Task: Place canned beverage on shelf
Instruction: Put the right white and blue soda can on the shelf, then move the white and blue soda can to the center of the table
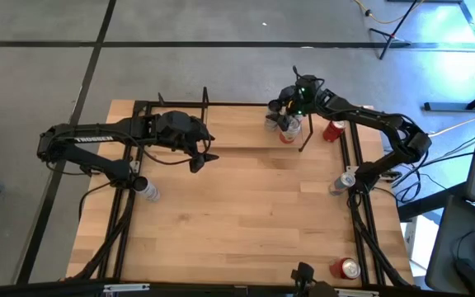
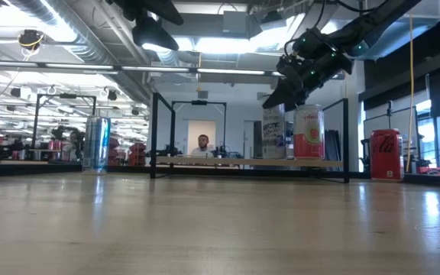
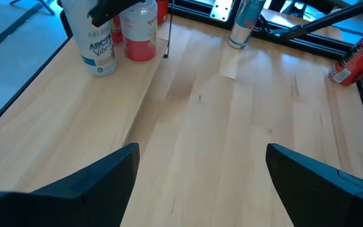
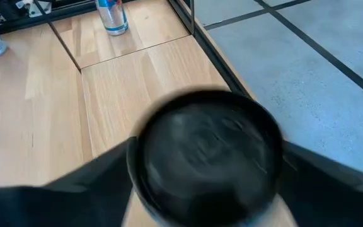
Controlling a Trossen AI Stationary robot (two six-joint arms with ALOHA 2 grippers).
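The shelf (image 1: 221, 136) stands at the table's far edge, its light plank (image 2: 228, 162) held between black wire end frames. Two cans stand upright on the plank's right end: a white printed can (image 3: 99, 47) and, to its right, a red-and-white can (image 2: 309, 131). My right gripper (image 1: 284, 109) reaches in from the right, slanting down over the white can. Its fingers stand wide apart, one on either side of the can's dark top (image 4: 207, 157). My left gripper (image 1: 203, 161) hangs open above the bare table just before the shelf. My right gripper has one finger (image 4: 93, 176) on each side of the white can's top, coming from the right and slanting down. Whether the fingers touch the can I cannot tell. The can stands upright with its base on the shelf's plank.
A red cola can (image 1: 334, 129) stands on the table just right of the shelf. Silver cans stand by the right rail (image 1: 342, 183) and by the left rail (image 1: 148, 190). A red can (image 1: 349, 268) stands near the front edge. A person (image 2: 202, 145) sits far behind.
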